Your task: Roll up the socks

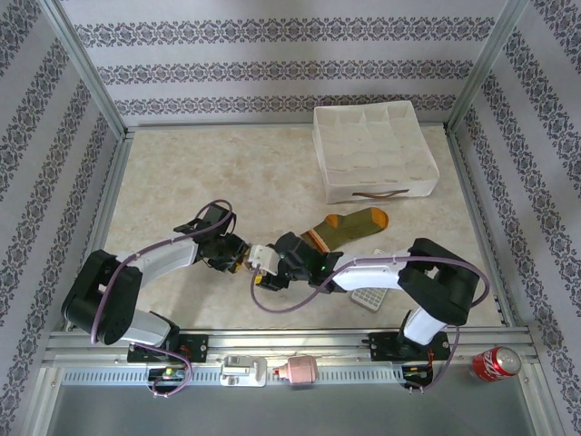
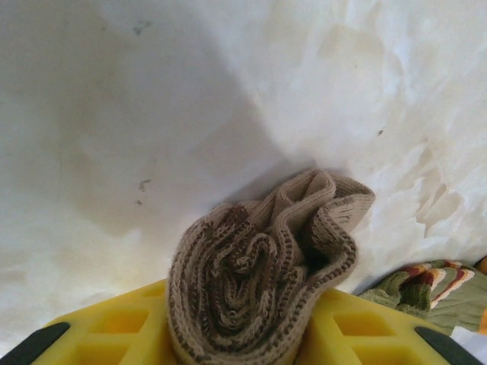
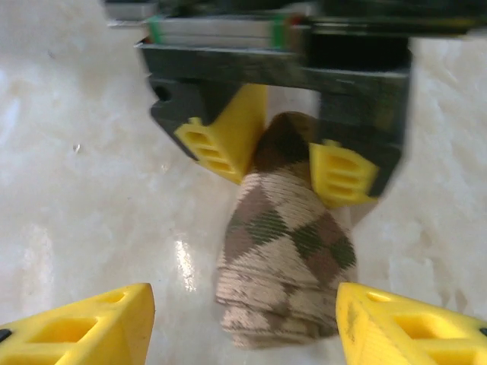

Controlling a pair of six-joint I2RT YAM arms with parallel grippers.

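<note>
- From above, the left pincer (image 1: pixel 245 257) and the right pincer (image 1: pixel 265 269) meet tip to tip over the near middle of the worktop (image 1: pixel 227 173), with a small tan bundle, the argyle sock (image 1: pixel 257 257), between them.
- The green sock (image 1: pixel 349 227) lies flat just behind the right pincer, its orange toe pointing right. A white divided box (image 1: pixel 374 150) sits well apart at the far right, and a red can (image 1: pixel 495 363) lies on the rail by the right arm's base.
- The left wrist camera looks at the argyle sock (image 2: pixel 259 274) end on. It is wound into a loose roll and sits between that pincer's yellow fingers (image 2: pixel 114 327), which hold it in a narrow grip. A bit of green sock (image 2: pixel 430 289) shows at the lower right.
- The right wrist camera has the argyle roll (image 3: pixel 285 258) resting on the worktop, its far end pinched by the left pincer (image 3: pixel 283 152). The right pincer (image 3: pixel 243 308) stands wide, one finger on each side of the roll, gripping nothing.
</note>
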